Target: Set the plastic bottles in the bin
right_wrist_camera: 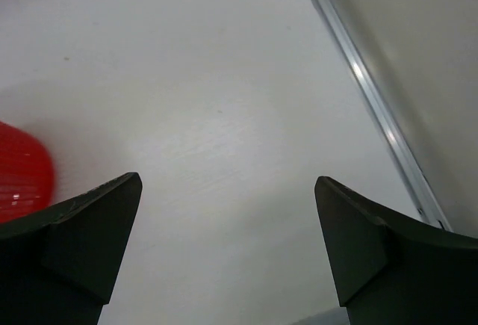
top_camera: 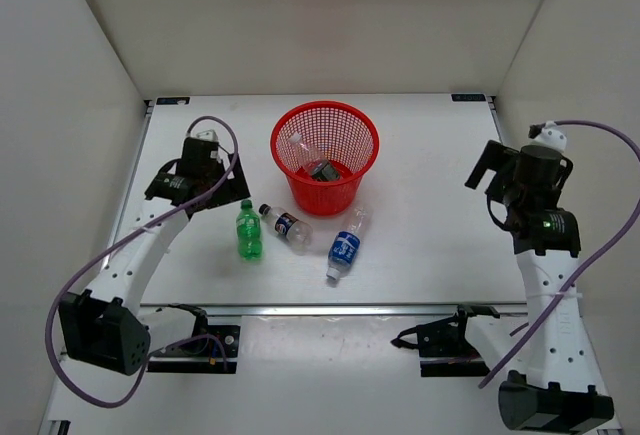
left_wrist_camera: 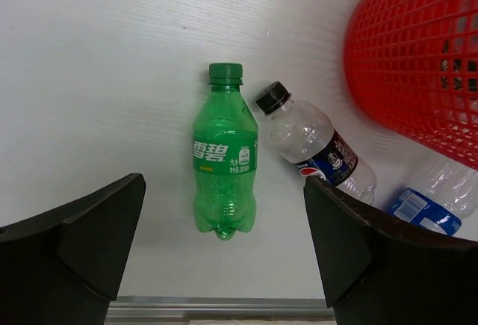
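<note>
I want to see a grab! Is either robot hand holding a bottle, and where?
Nothing. The left gripper and right gripper are both open and empty.

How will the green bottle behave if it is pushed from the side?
The green bottle lies on its side, so it would probably roll. It seems empty, so it is likely light and may dent when squeezed. Its smooth plastic could slip.
</note>
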Robot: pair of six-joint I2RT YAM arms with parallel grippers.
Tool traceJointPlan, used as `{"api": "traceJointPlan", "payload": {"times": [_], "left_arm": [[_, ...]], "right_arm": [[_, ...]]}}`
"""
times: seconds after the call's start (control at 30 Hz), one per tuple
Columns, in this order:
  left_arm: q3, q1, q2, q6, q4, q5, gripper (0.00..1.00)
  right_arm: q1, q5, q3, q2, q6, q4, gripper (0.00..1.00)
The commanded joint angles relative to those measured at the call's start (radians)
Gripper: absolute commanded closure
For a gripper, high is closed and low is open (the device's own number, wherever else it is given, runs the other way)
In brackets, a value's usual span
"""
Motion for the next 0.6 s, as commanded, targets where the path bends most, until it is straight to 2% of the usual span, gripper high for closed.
{"api": "traceJointPlan", "payload": {"times": [0.0, 0.2, 0.33, 0.57], "left_arm": [[-0.056, -0.025, 0.001, -0.027, -0.011, 0.035, 0.01], [-0.226, -0.080, 0.030, -0.093, 0.104, 0.069, 0.01], [-0.263, -0.084, 0.090, -0.105, 0.142, 0.072, 0.02], [-0.341, -0.088, 0.149, -0.104, 0.270, 0.067, 0.01]], "right_arm": [[-0.073, 0.017, -0.020, -0.035, -0.052, -0.116, 0.01], [-0.041, 0.041, -0.046, -0.033, -0.055, -0.110, 0.01], [0.004, 0.066, -0.063, -0.019, -0.033, -0.100, 0.00], [-0.039, -0.006, -0.085, -0.027, -0.032, -0.103, 0.01]]}}
